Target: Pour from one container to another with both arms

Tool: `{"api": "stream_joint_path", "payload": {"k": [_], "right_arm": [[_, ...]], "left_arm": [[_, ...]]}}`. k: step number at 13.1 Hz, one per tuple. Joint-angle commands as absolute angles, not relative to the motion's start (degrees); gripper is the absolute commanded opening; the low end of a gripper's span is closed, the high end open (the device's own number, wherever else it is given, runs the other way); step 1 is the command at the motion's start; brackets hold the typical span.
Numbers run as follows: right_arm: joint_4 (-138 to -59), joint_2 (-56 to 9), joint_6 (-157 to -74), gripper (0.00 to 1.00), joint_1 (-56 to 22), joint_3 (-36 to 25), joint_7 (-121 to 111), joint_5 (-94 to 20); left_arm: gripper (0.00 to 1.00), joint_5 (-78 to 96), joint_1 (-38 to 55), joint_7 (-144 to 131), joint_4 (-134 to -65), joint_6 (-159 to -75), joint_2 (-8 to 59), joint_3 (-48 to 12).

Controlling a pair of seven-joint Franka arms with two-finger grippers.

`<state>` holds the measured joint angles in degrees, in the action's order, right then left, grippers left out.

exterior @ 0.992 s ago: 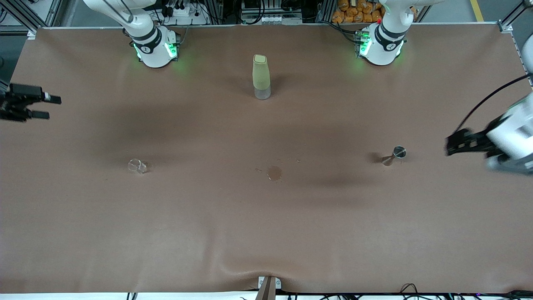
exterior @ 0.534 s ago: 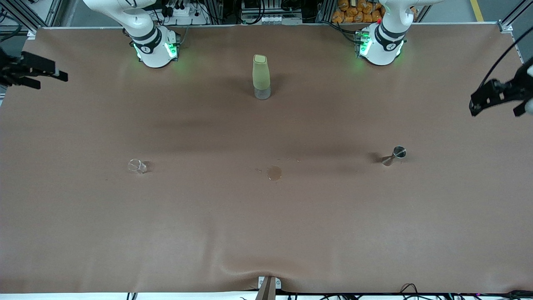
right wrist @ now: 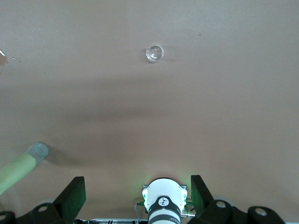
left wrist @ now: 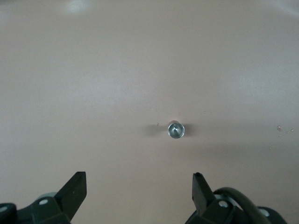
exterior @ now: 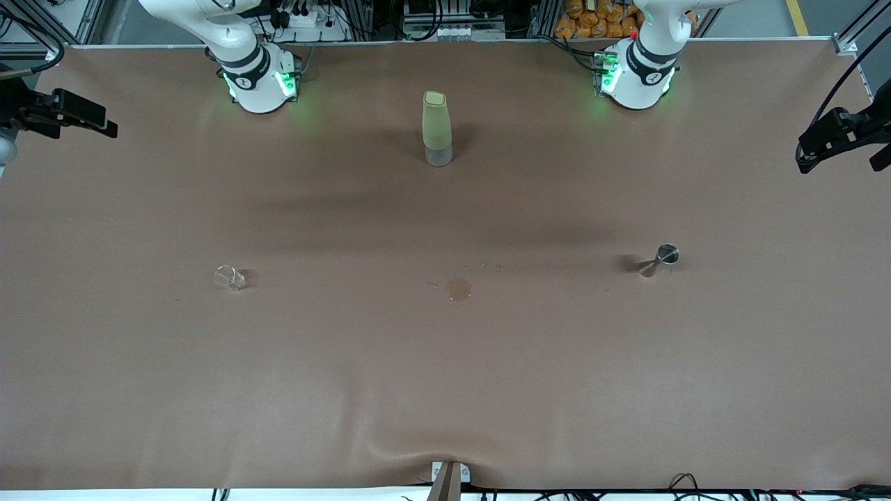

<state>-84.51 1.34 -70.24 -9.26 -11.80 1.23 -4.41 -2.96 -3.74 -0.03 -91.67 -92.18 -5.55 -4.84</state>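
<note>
Left gripper [exterior: 835, 142] hangs high over the left arm's end of the table [exterior: 445, 383], fingers spread wide, empty; the steel jigger [exterior: 661, 257] stands well apart, below it.

Right gripper [exterior: 66, 118] over the right arm's end, likewise wide and empty; the clear glass [exterior: 230, 277] well apart.

Green-sleeved bottle [exterior: 437, 129] upright between the bases.

- The left gripper [exterior: 807, 156] is running off the front view's edge, over the left arm's end of the table [exterior: 445, 390].
- The right gripper [exterior: 104, 125] is being cropped likewise at the right arm's end.
- The clear glass [exterior: 230, 277] is looking too small to tell its contents.
</note>
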Motion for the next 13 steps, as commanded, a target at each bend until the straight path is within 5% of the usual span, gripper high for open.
{"api": "stream_joint_path", "payload": {"k": [1,3,13], "right_arm": [[-84.02,1.50,-71.01,1.00,-4.61,-6.36,2.73,-2.55],[-84.11,1.32,-71.54,1.00,-0.45,-0.98,2.81,-0.63],[-84.64,0.88,-73.48,1.00,3.69,-0.26,2.11,-0.62]], "left_arm": [[1.00,-2.12,-1.94,-0.70,-91.24,-91.06,-5.28,-4.14],[1.00,0.69,-0.97,-2.27,-90.27,-89.21,-4.66,-3.25],[1.00,0.62,0.97,-9.05,-89.82,-89.12,-4.13,-2.99]]}}
